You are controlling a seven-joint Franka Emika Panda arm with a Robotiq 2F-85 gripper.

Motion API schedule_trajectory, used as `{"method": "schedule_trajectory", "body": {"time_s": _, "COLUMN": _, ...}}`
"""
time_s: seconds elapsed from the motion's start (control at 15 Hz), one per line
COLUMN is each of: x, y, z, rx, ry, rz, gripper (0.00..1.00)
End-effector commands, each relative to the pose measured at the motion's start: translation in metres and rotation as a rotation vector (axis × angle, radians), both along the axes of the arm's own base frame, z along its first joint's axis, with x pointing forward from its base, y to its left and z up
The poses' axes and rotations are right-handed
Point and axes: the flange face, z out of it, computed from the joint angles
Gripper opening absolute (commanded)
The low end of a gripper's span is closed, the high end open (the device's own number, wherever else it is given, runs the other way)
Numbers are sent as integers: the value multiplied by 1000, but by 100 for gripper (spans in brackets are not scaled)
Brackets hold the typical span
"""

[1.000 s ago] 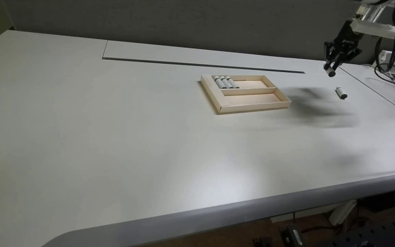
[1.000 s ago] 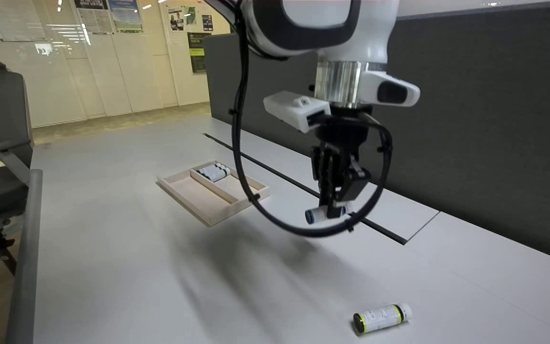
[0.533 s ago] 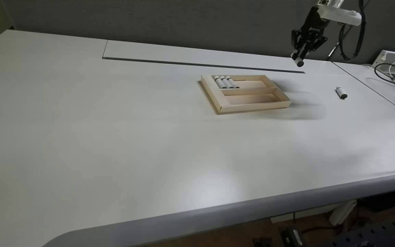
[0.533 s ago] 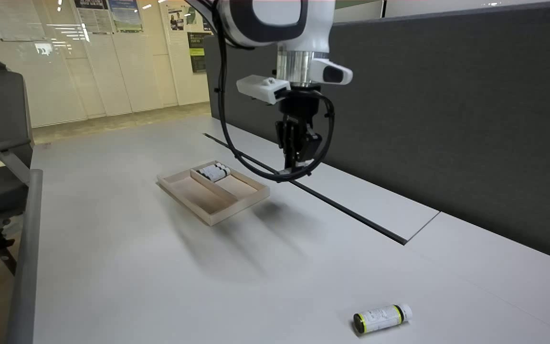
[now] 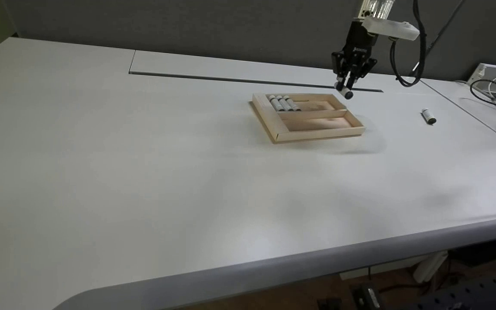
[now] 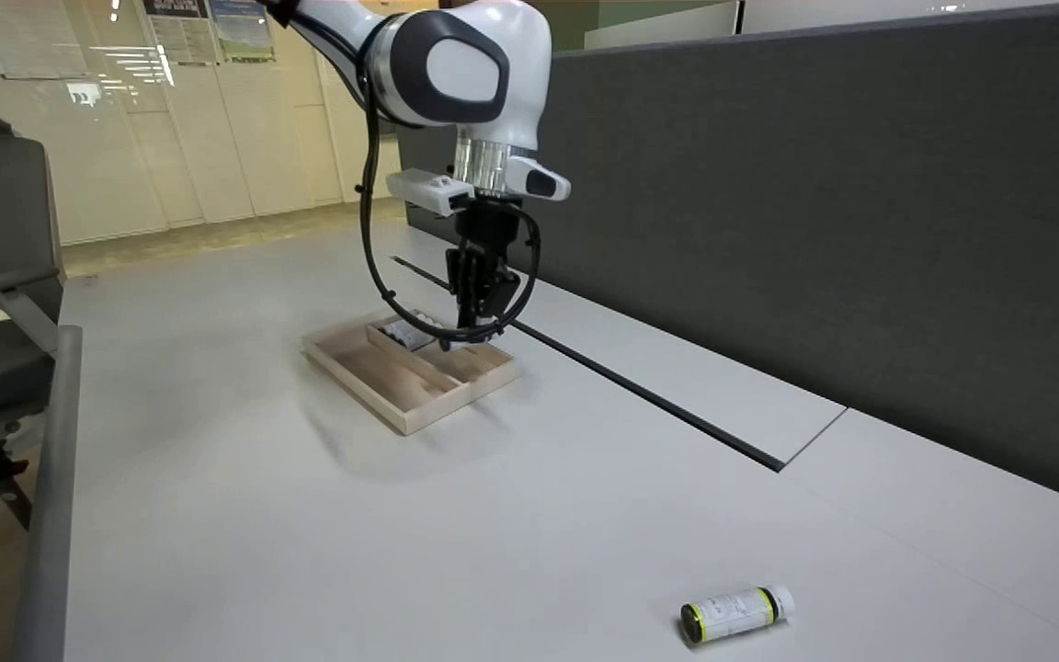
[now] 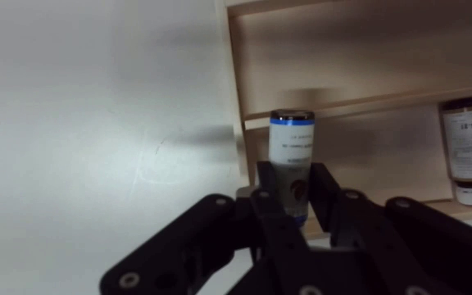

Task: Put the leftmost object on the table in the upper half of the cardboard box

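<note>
The cardboard box [image 5: 274, 125] is a shallow tan tray with a divider; it also shows in an exterior view [image 6: 407, 420] and the wrist view [image 7: 231, 82]. Three vials [image 5: 284, 103] lie side by side at one end of its far compartment. My gripper [image 5: 345, 84] is shut on a white-labelled vial [image 7: 291, 141] with a blue band and dark end. The held vial [image 5: 346, 93] is above the table, by the box's end away from the three vials. In an exterior view my gripper [image 6: 474, 324] partly hides the box, and its cable crosses the held vial.
Another vial [image 5: 429, 116] with yellow bands lies on the table away from the box, also in an exterior view [image 6: 734, 614]. A dark slot [image 6: 658, 405] runs along the table near the grey partition [image 6: 814, 230]. Cables [image 5: 495, 94] lie at the table's far right.
My gripper has carried the held vial from near the lone vial across to the box's end, and has lowered over the last half second. The box and the other vials have not moved.
</note>
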Motion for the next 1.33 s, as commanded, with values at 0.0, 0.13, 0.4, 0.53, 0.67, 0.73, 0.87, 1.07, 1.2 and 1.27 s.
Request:
{"method": "schedule_trajectory", "body": {"time_s": 0.0, "x": 0, "y": 3, "z": -1, "rx": -1, "ry": 9, "rz": 5, "gripper": 27}}
{"method": "schedule_trajectory", "body": {"time_s": 0.13, "x": -1, "y": 3, "z": 0, "rx": -2, "ry": 14, "rz": 4, "gripper": 27}}
{"method": "schedule_trajectory", "body": {"time_s": 0.4, "x": -1, "y": -1, "z": 1, "rx": -4, "ry": 13, "rz": -1, "gripper": 27}}
{"method": "schedule_trajectory", "body": {"time_s": 0.53, "x": -1, "y": -1, "z": 1, "rx": -4, "ry": 13, "rz": -1, "gripper": 27}}
{"method": "schedule_trajectory", "body": {"time_s": 0.67, "x": -1, "y": -1, "z": 1, "rx": -4, "ry": 13, "rz": -1, "gripper": 7}}
{"method": "schedule_trajectory", "body": {"time_s": 0.73, "x": 0, "y": -1, "z": 0, "rx": -5, "ry": 11, "rz": -3, "gripper": 7}}
{"method": "schedule_trajectory", "body": {"time_s": 0.87, "x": 4, "y": 4, "z": -5, "rx": -9, "ry": 4, "rz": -11, "gripper": 7}}
{"method": "schedule_trajectory", "body": {"time_s": 1.07, "x": 6, "y": 11, "z": -16, "rx": -3, "ry": 13, "rz": -10, "gripper": 7}}
{"method": "schedule_trajectory", "body": {"time_s": 1.2, "x": 7, "y": 17, "z": -23, "rx": 4, "ry": 23, "rz": -5, "gripper": 7}}
{"method": "schedule_trajectory", "body": {"time_s": 1.27, "x": 8, "y": 20, "z": -27, "rx": 6, "ry": 24, "rz": -2, "gripper": 7}}
